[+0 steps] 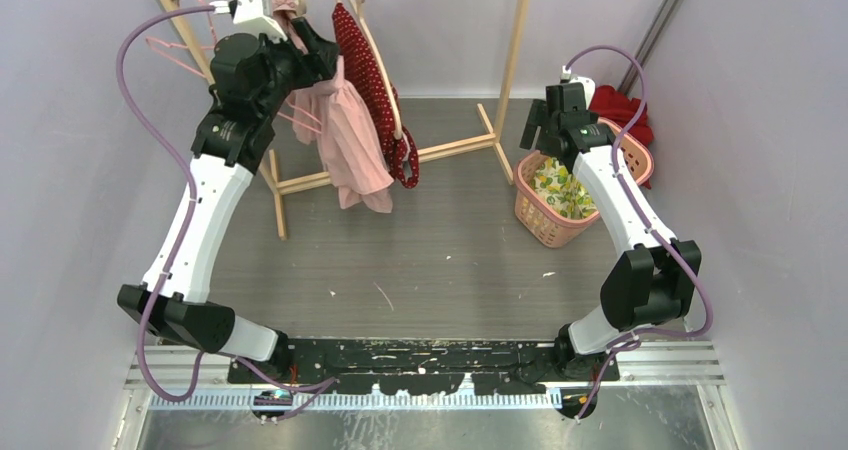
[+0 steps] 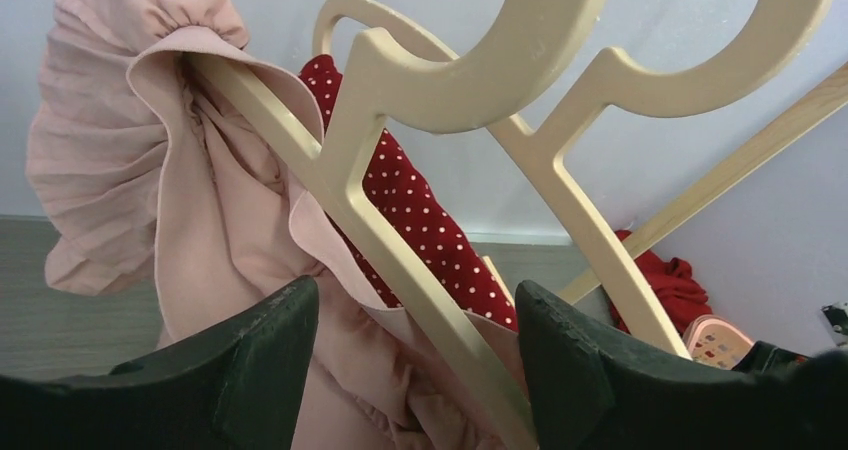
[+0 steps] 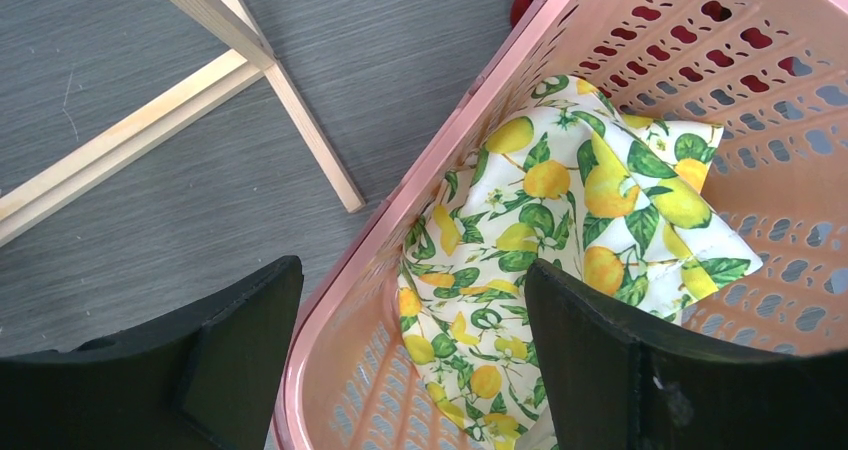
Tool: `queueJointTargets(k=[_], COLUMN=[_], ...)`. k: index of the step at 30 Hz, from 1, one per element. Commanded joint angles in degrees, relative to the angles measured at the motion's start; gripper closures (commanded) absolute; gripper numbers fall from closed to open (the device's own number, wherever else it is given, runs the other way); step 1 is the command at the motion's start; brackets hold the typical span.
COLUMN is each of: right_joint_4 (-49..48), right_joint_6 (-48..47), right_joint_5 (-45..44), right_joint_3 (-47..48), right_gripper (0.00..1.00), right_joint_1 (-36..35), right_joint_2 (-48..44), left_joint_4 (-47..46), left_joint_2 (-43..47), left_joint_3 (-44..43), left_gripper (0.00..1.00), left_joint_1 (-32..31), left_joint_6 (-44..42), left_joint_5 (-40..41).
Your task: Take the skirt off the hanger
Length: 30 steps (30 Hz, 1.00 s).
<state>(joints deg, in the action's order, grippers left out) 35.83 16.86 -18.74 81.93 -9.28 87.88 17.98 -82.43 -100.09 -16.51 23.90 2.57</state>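
Observation:
A pale pink skirt (image 1: 350,145) hangs on a cream hanger (image 2: 400,260) from the wooden rack (image 1: 515,40). In the left wrist view the pink skirt (image 2: 210,210) drapes over the hanger's arm. My left gripper (image 2: 415,355) is open, its jaws on either side of the hanger arm and the skirt's edge, high at the rack. A red polka-dot garment (image 1: 375,80) hangs on a second hanger just behind. My right gripper (image 3: 410,360) is open and empty above the left rim of the pink basket (image 3: 400,220).
The pink basket (image 1: 535,210) stands at the right and holds a lemon-print cloth (image 3: 560,230). A red cloth (image 1: 625,110) lies behind it. The rack's wooden feet (image 1: 300,182) cross the grey floor. Walls close in on both sides.

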Motion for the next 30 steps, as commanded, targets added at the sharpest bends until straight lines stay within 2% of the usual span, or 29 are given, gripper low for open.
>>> queueJointTargets(k=[1,6,11,18,22,30], right_joint_4=[-2.9,-2.6,-2.3,-2.3,-2.4,-2.4], right_joint_6=[0.5,0.6,1.0,1.0,1.0,1.9], right_joint_5=[0.1,0.0,0.0,0.0,0.0,2.8], right_joint_3=[0.2,0.5,0.7,0.5,0.3,0.5], right_gripper=[0.14,0.14,0.14,0.14,0.14,0.15], right_joint_1=[-0.2,-0.3,-0.2,-0.2,-0.2,-0.3], right_joint_2=[-1.5,-1.3,-1.4,-2.0,-1.8,-1.6], left_joint_4=[-0.2,3.7,15.0,21.6,23.6,23.3], left_joint_2=[0.8,-1.5,-7.7,-10.8,-9.4,-5.8], left_joint_3=[-3.4,-7.2,-17.2,-24.5,-23.6,-16.5], left_gripper=[0.30,0.32,0.33,0.44,0.49,0.49], left_joint_1=[-0.2,-0.2,-0.2,-0.3,-0.3,-0.3], left_joint_6=[-3.1,-6.2,-7.0,-4.6,-5.2,-10.1], left_joint_5=[3.6,6.4,7.8,7.5,9.9,13.9])
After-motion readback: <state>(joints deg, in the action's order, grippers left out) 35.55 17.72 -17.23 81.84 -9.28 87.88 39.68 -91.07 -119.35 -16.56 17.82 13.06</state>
